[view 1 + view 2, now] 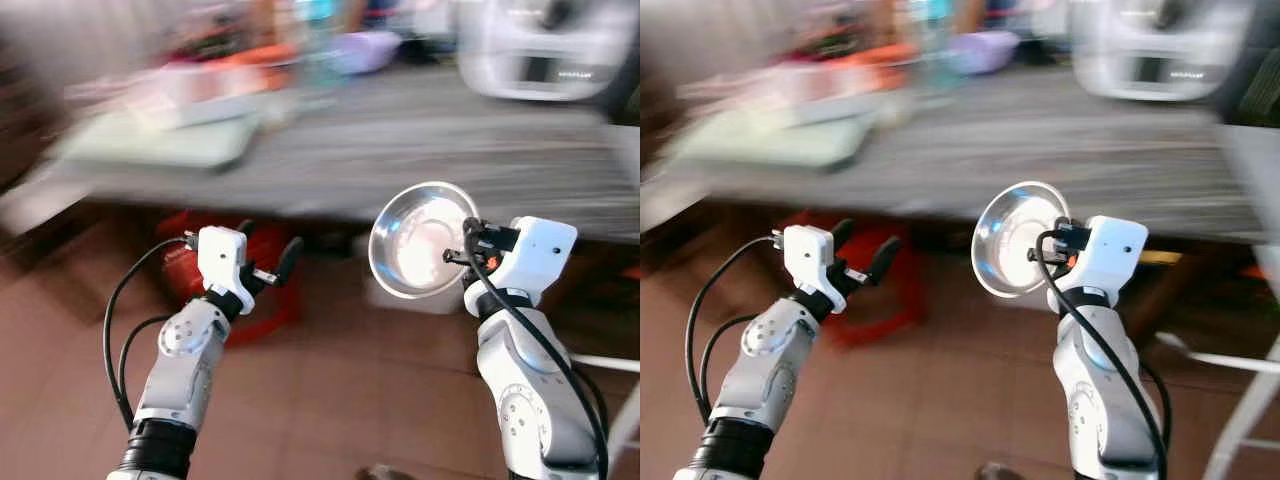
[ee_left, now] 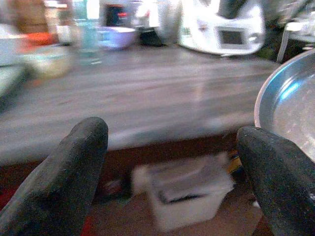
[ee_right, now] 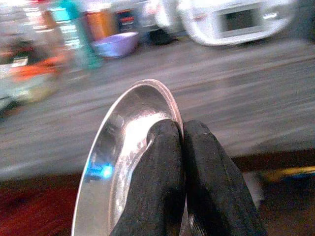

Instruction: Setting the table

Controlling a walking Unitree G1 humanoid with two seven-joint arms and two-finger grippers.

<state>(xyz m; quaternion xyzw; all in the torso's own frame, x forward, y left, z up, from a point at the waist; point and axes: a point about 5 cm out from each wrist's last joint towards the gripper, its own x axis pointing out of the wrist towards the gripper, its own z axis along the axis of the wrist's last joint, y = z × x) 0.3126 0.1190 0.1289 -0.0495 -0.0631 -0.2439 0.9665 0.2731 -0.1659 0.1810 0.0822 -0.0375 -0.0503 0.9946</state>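
Observation:
A shiny steel bowl (image 1: pixel 420 240) is held up on edge in front of the grey wooden table (image 1: pixel 400 140), higher than its top. My right gripper (image 1: pixel 466 250) is shut on the bowl's rim (image 3: pixel 147 98), with one finger inside and one outside. To the left my left gripper (image 1: pixel 268 258) is raised and open, holding nothing; its fingers (image 2: pixel 74 167) stand wide apart. The table lies ahead, and the pictures are blurred by motion.
On the table stand a white appliance (image 1: pixel 540 50) at the far right, a purple bowl (image 1: pixel 365 48), a teal bottle (image 3: pixel 74 34) and a pale green tray (image 1: pixel 160 140) at the left. A red stool (image 1: pixel 250 280) and a white box (image 2: pixel 187 191) sit under the table on the brown tiled floor.

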